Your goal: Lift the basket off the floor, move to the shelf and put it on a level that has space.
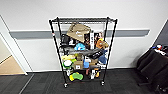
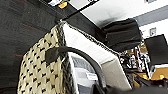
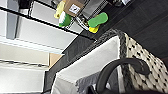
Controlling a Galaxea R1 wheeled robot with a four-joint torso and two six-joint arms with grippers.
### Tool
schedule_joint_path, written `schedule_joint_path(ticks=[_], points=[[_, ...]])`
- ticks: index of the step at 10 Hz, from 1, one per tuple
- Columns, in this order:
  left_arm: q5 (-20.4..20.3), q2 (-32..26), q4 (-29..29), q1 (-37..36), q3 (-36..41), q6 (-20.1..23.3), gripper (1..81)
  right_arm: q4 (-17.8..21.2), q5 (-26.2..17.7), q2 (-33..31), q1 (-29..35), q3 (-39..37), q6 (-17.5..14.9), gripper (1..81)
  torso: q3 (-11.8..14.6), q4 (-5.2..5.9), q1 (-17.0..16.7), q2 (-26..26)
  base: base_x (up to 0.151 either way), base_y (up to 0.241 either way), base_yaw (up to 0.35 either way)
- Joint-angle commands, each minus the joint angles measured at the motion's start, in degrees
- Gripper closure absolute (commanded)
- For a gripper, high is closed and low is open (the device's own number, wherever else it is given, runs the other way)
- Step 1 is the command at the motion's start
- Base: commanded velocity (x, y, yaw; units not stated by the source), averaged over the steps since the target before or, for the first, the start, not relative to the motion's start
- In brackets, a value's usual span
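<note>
The checkered woven basket (image 2: pixel 40 72) appears lifted, loop handles close at both wrists; both grippers hold them. The wire rack (image 1: pixel 82 50) stands ahead, its top tier (image 1: pixel 82 20) bare; placing remains.

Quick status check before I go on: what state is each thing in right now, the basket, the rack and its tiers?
Cream-and-black checkered woven basket: upright, off the dark floor, pale lining visible inside.
Black loop handle: standing up above the braided rim.
Tall black wire rack: upright on its wheels against the wall.
Topmost wire-grid tier: bare, nothing on it.
Lower tiers: crowded with boxes and toys.
Brown cardboard box: tilted, on an upper tier.
</note>
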Motion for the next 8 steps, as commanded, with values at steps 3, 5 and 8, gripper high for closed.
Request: schedule_joint_path(ticks=[3,5,8], points=[[0.3,-1.5,-0.2,-5.5,3.3,-0.2,81.1,-0.9,-0.9,-2.4,5.2,5.0,0.1,81.1,0.0,-0.02,-4.6,6.7,0.000,0.000,0.000],[0.4,-1.5,-0.2,-5.5,3.3,-0.2,81.1,-0.9,-0.9,-2.4,5.2,5.1,0.1,81.1,0.0,-0.02,-7.1,10.6,0.000,0.000,0.000],[0.5,-1.5,-0.3,-5.4,3.0,-0.2,81.1,-0.9,-0.9,-2.3,5.2,5.3,0.0,81.1,0.0,-0.02,-6.2,9.4,0.000,0.000,0.000]])
